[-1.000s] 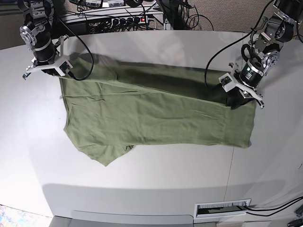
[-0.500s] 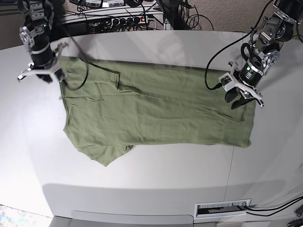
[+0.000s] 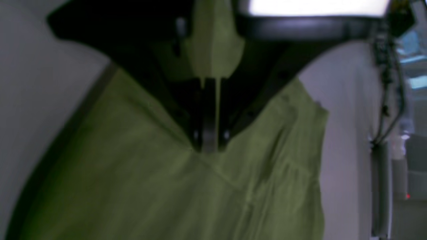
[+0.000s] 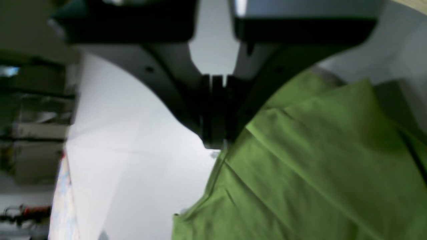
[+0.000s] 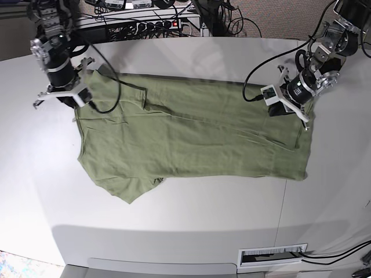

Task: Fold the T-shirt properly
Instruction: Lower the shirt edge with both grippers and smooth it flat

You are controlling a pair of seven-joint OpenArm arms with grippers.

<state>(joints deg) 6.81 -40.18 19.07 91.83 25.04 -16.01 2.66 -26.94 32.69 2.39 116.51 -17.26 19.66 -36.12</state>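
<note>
In the base view the right tool (image 5: 74, 99) sits at the far left, its jaws drawn fully together at the upper left corner of the T-shirt (image 5: 191, 136). In the right wrist view the closed tips (image 4: 213, 143) meet the very edge of the green cloth (image 4: 300, 166), which spreads away below and to one side of them, with bare white bench (image 4: 133, 150) on the other side; whether a pinch of fabric is actually caught between the jaws cannot be told from that blurred view. From this tool the T-shirt lies spread flat across the bench (image 5: 185, 231), running toward the other arm, with one sleeve poking out at the near edge below and just inward of the right tool. At the far right of the base view the left tool (image 5: 288, 106) stands at the opposite upper corner of the garment. In the left wrist view its jaws (image 3: 207, 140) are clamped tight with the T-shirt (image 3: 186, 193) gathered up between them: a fold of green cloth shows above the tips, between the two black fingers, and the fabric hangs away below them in soft creases.
</note>
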